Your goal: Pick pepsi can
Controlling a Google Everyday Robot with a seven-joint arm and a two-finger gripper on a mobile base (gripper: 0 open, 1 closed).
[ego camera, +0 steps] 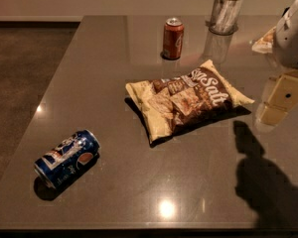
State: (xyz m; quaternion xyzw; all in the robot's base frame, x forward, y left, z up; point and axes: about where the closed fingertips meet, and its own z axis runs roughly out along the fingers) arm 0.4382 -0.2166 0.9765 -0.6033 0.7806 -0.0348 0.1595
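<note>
The pepsi can (67, 158) is blue with white lettering and a round logo. It lies on its side near the front left corner of the grey table (139, 192). My gripper (278, 103) hangs above the table's right side, beyond the chip bag and far to the right of the can. It holds nothing that I can see.
A yellow-brown chip bag (188, 100) lies in the middle of the table. A red-orange can (173, 38) stands upright at the back. A clear cup (223, 14) stands at the back right, with part of my gripper showing beside it. The arm's shadow (263, 177) falls at front right.
</note>
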